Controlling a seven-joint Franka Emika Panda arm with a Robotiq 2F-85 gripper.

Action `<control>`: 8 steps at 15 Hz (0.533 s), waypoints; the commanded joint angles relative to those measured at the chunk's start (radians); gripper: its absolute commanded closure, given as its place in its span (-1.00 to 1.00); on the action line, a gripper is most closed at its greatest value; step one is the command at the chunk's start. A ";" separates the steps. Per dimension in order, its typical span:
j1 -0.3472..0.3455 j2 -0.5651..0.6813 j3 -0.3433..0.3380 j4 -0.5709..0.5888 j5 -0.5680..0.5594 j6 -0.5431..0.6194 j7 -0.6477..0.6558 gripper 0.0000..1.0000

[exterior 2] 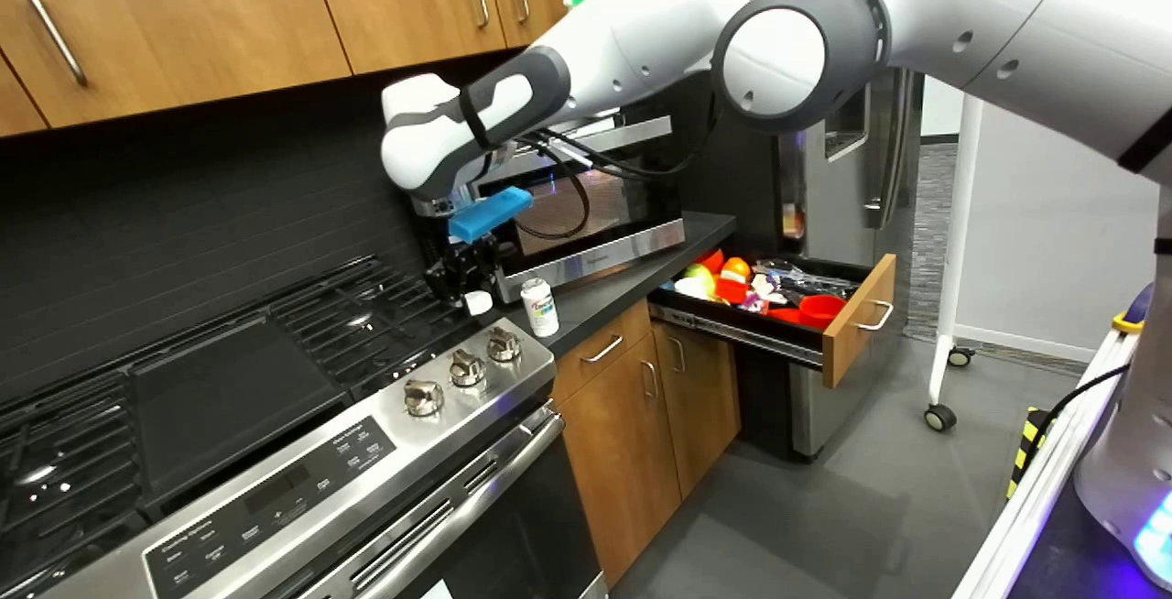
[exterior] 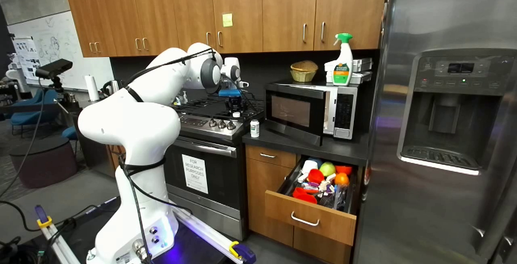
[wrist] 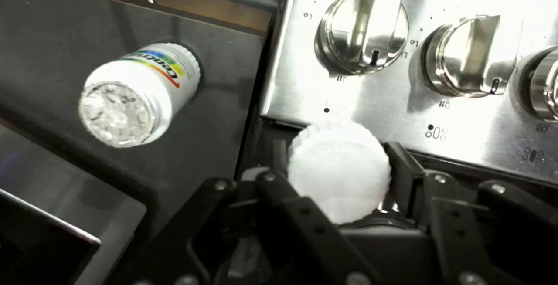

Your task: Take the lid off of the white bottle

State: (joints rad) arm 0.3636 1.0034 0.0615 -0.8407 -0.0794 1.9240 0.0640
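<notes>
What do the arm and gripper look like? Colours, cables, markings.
The arm is rounded white segments with grey joint rings, black straps and black cables. A bright blue block sits near the wrist. The gripper is black and jointed, with silver pivot pins. Base label: unreadable here.

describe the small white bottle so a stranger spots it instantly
Find the stove, then the dark counter beside it. The small white bottle stands there, at the stove end. Unlike the taller, green-triggered spray bottle, it has a rainbow-striped label and an uncapped, silvery top.
</notes>
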 commanded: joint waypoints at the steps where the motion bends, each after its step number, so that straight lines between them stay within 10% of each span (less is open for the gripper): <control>1: 0.005 0.023 -0.006 0.058 -0.012 -0.004 -0.010 0.35; 8: 0.006 0.048 -0.007 0.086 -0.011 -0.010 -0.011 0.35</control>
State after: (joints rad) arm 0.3644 1.0217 0.0608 -0.8025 -0.0794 1.9240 0.0640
